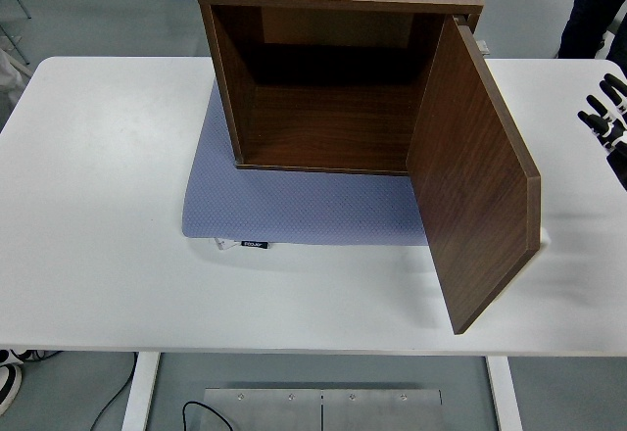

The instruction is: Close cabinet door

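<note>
We are holding our right hand (pixel 602 118) out with fingers loosely spread, holding nothing. The open cabinet door (pixel 475 171) is standing just left of it.

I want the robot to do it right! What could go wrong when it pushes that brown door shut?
1. The cabinet sits on a soft blue mat, so a hard push on the open door might slide or turn the whole box instead of closing it.
2. The right hand is out at the table's right edge; it may clip the door's outer edge coming in.
</note>
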`<state>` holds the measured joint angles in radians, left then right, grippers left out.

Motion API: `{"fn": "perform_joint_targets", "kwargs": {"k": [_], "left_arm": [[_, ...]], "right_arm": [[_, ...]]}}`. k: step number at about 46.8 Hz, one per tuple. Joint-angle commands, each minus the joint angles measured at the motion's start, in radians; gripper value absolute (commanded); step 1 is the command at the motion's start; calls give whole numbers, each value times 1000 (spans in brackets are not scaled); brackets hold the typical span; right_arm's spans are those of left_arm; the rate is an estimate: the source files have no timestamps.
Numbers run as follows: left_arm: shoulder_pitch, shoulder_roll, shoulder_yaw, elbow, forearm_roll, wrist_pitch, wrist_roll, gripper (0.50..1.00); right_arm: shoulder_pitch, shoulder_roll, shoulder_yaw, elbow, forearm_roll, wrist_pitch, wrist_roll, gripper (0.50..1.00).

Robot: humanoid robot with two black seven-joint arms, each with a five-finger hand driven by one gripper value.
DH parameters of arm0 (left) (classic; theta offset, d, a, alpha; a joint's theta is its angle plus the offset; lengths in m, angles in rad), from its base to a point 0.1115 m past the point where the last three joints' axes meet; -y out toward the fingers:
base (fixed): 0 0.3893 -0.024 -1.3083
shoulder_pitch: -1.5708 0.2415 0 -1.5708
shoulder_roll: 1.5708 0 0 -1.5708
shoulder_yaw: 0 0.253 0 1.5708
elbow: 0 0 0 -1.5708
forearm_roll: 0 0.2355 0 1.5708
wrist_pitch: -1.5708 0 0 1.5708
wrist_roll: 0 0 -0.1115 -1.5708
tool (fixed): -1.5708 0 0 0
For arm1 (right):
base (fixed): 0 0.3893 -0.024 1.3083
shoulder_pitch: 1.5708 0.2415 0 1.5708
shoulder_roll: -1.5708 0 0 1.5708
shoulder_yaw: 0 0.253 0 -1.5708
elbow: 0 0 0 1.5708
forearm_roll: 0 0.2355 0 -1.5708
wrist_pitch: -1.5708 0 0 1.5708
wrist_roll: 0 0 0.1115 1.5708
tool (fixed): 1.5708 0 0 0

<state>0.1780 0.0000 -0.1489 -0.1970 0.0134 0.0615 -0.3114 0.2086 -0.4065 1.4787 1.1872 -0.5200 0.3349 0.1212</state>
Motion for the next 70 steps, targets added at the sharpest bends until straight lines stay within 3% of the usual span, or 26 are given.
{"fn": "perform_joint_targets", "kwargs": {"k": [1, 70], "left_arm": [[0, 0, 0, -1, 0, 0, 0, 1000], [0, 0, 2, -1, 0, -2, 0, 1000]], "right_arm": [[0, 0, 0, 0, 0, -1, 0, 1000], [12, 0, -9, -11, 0, 1, -2, 1000]]}}
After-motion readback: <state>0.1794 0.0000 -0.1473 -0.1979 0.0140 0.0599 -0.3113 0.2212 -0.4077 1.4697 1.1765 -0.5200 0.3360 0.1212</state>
